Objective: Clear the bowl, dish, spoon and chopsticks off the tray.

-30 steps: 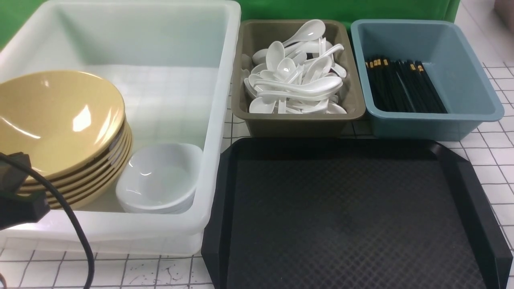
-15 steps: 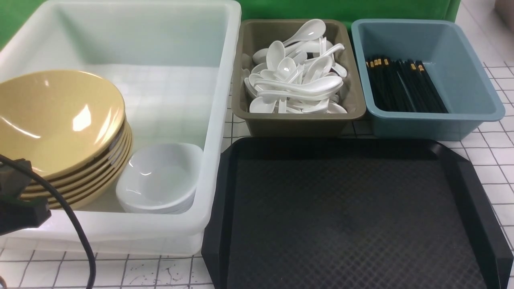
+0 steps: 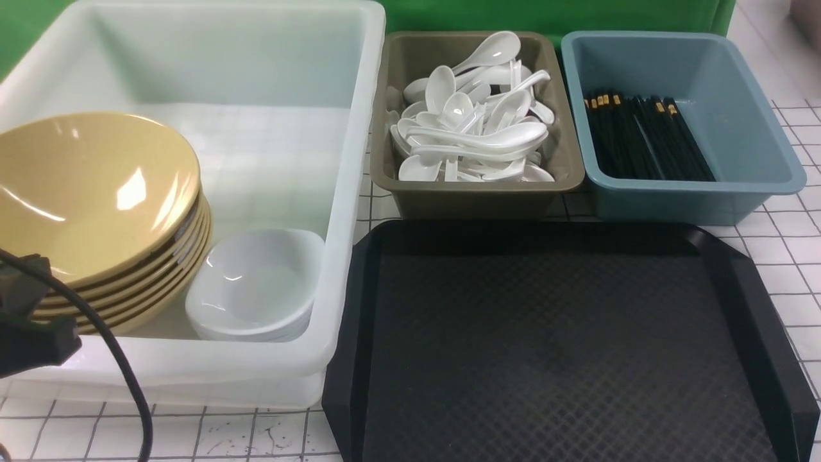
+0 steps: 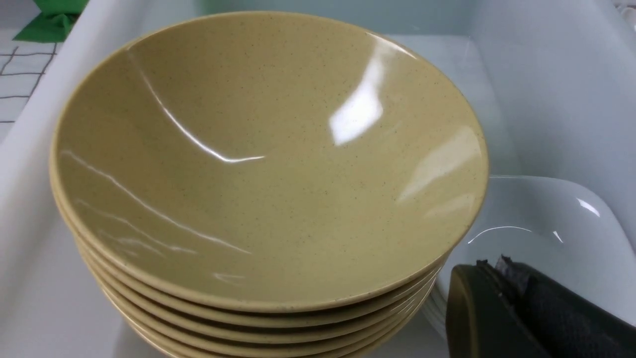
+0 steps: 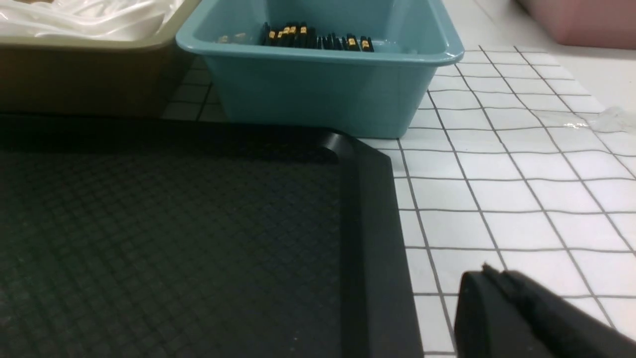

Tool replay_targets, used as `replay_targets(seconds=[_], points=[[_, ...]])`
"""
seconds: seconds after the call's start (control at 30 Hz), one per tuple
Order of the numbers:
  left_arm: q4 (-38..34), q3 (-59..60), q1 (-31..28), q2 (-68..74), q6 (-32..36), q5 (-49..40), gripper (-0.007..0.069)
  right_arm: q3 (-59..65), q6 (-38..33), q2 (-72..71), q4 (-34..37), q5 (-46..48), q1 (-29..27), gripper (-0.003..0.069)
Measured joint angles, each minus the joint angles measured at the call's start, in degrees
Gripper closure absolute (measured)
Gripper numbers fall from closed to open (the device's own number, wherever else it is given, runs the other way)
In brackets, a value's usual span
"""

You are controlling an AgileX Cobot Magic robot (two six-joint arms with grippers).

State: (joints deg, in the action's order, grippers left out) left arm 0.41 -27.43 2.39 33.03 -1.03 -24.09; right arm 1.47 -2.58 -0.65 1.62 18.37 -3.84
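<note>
The black tray (image 3: 551,346) lies at the front right with nothing on its textured floor. In the white tub (image 3: 349,192) the top bowl (image 3: 96,186) crowns a stack of yellow bowls. Beside it sits a stack of white ones, the top dish (image 3: 256,282) uppermost. White spoons (image 3: 471,125) fill the brown tub, and black chopsticks (image 3: 644,135) lie in the blue tub. My left gripper (image 4: 489,262) is shut on nothing, beside the bowl (image 4: 268,164). My right gripper (image 5: 489,271) is shut and empty above the tiled table, just right of the tray's rim (image 5: 367,209).
The brown tub (image 3: 474,202) and blue tub (image 3: 673,199) stand side by side right behind the tray. The white tub's tall wall runs along the tray's left edge. A black part of my left arm with its cable (image 3: 32,333) shows at the lower left.
The black part of my left arm at the lower left has sunk slightly. Nothing else has moved.
</note>
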Motion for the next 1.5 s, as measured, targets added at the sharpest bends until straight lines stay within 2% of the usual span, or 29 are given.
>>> replay_targets(seconds=[0.13,0.3,0.4,0.57,0.83,1.5], points=[[1.4,5.7,0.0,-8.5,-0.2,2.6,0.0636,0.0,0.0,0.0,0.0,0.0,0.0,0.0612],[5.5,15.8,-0.6,-25.9,-0.3,14.9,0.0636,0.0,0.0,0.0,0.0,0.0,0.0,0.0612],[4.9,21.0,-2.4,-32.1,-0.5,16.9,0.0636,0.0,0.0,0.0,0.0,0.0,0.0,0.061],[2.6,28.3,-4.8,-33.7,-2.1,15.0,0.0636,0.0,0.0,0.0,0.0,0.1,0.0,0.061],[0.2,28.9,-4.8,-33.8,-2.3,5.9,0.0636,0.0,0.0,-0.1,0.0,0.2,0.0,0.061],[-0.7,28.9,-3.0,-33.8,-1.2,5.7,0.0636,0.0,0.0,-0.1,0.0,0.2,0.0,0.0599]])
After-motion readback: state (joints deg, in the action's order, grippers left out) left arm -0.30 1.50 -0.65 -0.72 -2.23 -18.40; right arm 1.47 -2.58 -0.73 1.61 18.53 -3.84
